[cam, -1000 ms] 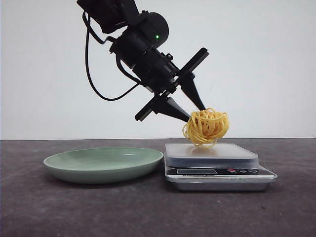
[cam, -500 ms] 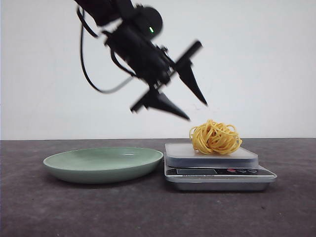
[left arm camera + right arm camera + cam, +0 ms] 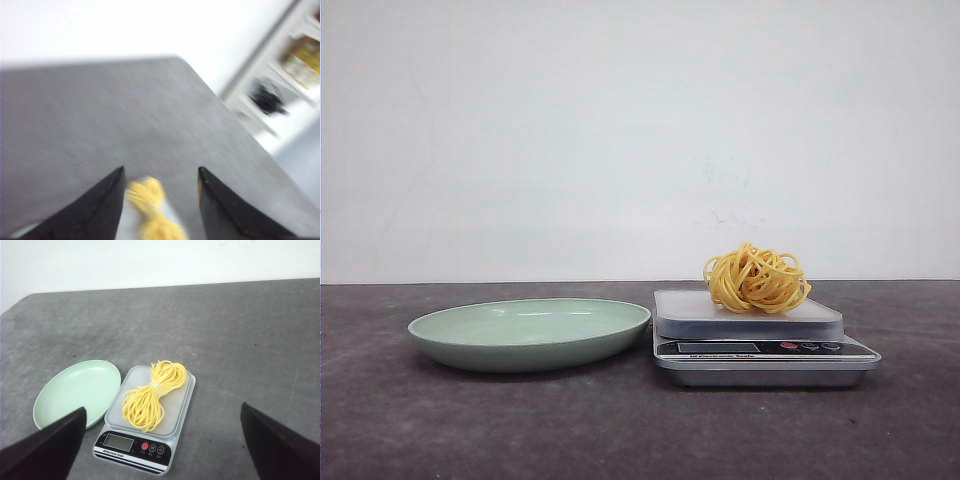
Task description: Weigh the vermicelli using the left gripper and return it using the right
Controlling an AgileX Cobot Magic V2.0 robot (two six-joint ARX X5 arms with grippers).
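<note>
front view: the vermicelli (image 3: 757, 279) sits alone on the scale (image 3: 760, 335), toward its right half, with the plate (image 3: 529, 332) just beside the scale on the left; neither arm shows here, so which is nearer cannot be told from this view. left wrist view (badly blurred): the left gripper (image 3: 159, 176) has its jaws apart and empty, the vermicelli (image 3: 150, 207) lying below and between them, partly cut off at the frame edge. right wrist view: the right gripper (image 3: 162, 418) hangs well above the tabletop (image 3: 250, 340), jaws wide and holding nothing, and the vermicelli (image 3: 151, 395) reads as an elongated bundle running from the display end toward the scale's (image 3: 177, 412) far corner, roughly centred between the fingertips; a grasp across that long axis looks the likelier fit. the scale's reading is too small to make out.
</note>
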